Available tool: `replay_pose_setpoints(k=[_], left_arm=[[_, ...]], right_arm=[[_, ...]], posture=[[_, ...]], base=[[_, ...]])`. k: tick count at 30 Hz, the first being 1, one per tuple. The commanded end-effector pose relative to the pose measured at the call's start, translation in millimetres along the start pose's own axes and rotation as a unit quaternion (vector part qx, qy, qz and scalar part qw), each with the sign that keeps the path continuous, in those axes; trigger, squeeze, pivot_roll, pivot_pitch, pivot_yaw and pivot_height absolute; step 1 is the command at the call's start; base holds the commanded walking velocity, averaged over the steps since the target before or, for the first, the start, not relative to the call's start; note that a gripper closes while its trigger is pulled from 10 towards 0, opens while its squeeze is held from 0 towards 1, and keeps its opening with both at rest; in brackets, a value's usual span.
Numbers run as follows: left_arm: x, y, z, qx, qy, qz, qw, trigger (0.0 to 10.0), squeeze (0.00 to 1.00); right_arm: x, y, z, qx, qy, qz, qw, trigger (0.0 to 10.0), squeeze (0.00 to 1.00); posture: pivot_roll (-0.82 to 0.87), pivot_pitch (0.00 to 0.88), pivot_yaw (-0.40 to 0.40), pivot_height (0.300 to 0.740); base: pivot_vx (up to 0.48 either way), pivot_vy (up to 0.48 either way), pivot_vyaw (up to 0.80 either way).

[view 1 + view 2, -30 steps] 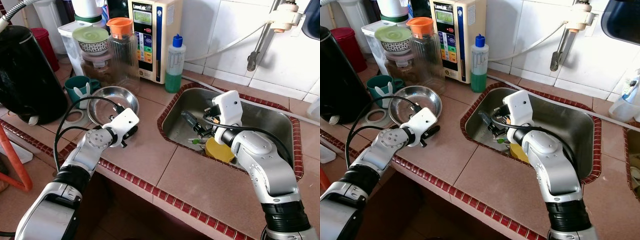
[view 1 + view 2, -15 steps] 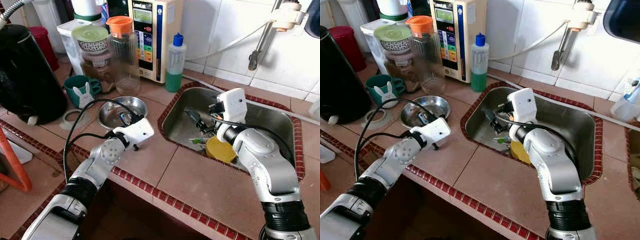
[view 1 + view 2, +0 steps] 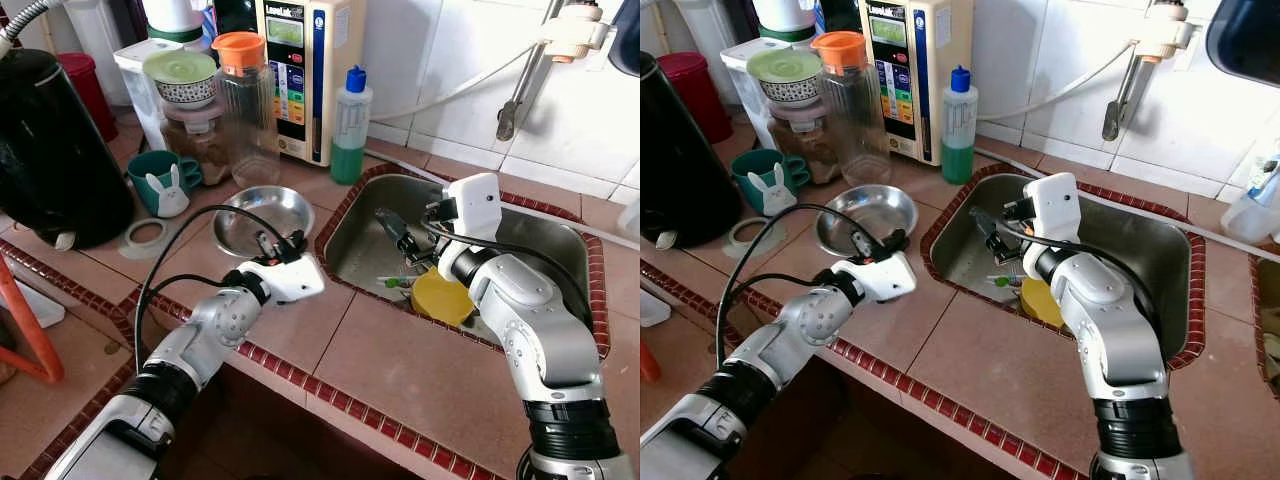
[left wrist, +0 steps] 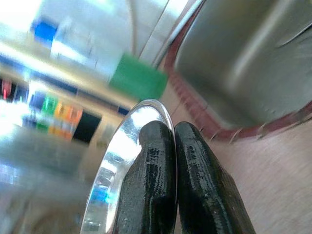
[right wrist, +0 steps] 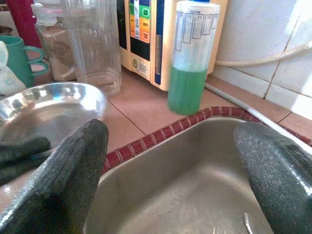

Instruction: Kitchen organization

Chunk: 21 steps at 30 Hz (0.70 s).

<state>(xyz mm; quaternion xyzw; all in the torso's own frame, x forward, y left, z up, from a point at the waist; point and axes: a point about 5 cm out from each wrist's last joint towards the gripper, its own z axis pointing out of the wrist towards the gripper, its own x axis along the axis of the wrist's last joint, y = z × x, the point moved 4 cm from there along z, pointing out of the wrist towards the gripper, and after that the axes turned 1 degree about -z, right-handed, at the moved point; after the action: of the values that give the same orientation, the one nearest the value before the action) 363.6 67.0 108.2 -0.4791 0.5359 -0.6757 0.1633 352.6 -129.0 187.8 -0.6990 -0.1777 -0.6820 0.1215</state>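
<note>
Left hand (image 3: 281,246) grips the near rim of the steel bowl (image 3: 262,213), its two black fingers (image 4: 161,185) pressed together with the bright rim pinched between them, as the left wrist view shows. That bowl sits on the tiled desk (image 3: 400,370) just beside the left edge of the sink (image 3: 545,235), with its far side towards the clear jar with the orange lid (image 3: 243,95).

Right hand (image 3: 398,232) is held level above the sink, near its left wall, with the fingers (image 5: 63,170) spread wide apart and nothing between them; the right wrist view looks past them across the sink's red-tiled rim to the bowl and the bottle of green liquid (image 5: 192,53). Below that hand, on the sink floor, lie a yellow disc (image 3: 440,298) and some small green and dark utensils (image 3: 398,282) that are too small to tell apart.

Behind the bowl, along the back of the desk, stand a green mug with a white rabbit figure (image 3: 165,185), a brown-filled jar topped by a bowl with a green lid (image 3: 190,100), a cream water appliance with coloured buttons (image 3: 300,70) and the blue-capped bottle of green liquid. A large black kettle (image 3: 50,150) stands at the far left, with a ring of tape (image 3: 145,235) lying flat to the right of it. A tap (image 3: 540,60) is mounted on the white-tiled wall above the sink.
</note>
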Motion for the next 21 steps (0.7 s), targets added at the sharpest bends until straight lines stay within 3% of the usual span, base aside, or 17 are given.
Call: replay_pose_setpoints(k=[1, 3, 8, 11, 15, 21], left_arm=[[15, 10.5, -1.2, -0.015, 0.043, 0.033, 0.998, 0.0, 0.00], [25, 19.3, -0.3, -0.024, 0.068, 0.057, 0.996, 0.0, 0.00], [33, 21.2, 1.1, -0.013, 0.093, 0.088, 0.992, 0.0, 0.00], [46, 12.9, 4.8, 0.014, 0.122, 0.100, 0.987, 0.0, 0.00], [56, 3.7, 7.4, 0.044, 0.143, 0.109, 0.983, 0.0, 0.00], [63, 5.4, 10.6, 0.057, 0.158, 0.118, 0.979, 0.0, 0.00]], right_arm=[[4, 2.2, 1.7, 0.003, 0.003, 0.017, 1.000, 10.0, 0.00], [4, 2.8, 3.0, 0.007, 0.001, 0.023, 1.000, 10.0, 0.00], [7, 3.7, 5.1, 0.015, 0.003, 0.058, 0.998, 10.0, 0.00], [0, 1.9, 7.2, 0.033, -0.034, 0.181, 0.982, 10.0, 0.00], [5, 11.5, 9.4, 0.017, -0.018, 0.240, 0.971, 10.0, 0.00], [5, 5.9, 14.8, 0.035, -0.038, 0.236, 0.970, 10.0, 0.00]], posture=[[0.10, 0.000, 0.011, 0.740], [0.10, 0.000, 0.008, 0.740], [0.10, 0.000, 0.005, 0.740], [0.10, 0.000, 0.004, 0.740], [0.10, 0.000, 0.000, 0.740], [0.09, 0.000, -0.001, 0.740]], base=[[0.000, 0.000, 0.00], [0.000, 0.000, 0.00], [0.000, 0.000, 0.00], [0.000, 0.000, 0.00], [0.000, 0.000, 0.00], [0.000, 0.000, 0.00]])
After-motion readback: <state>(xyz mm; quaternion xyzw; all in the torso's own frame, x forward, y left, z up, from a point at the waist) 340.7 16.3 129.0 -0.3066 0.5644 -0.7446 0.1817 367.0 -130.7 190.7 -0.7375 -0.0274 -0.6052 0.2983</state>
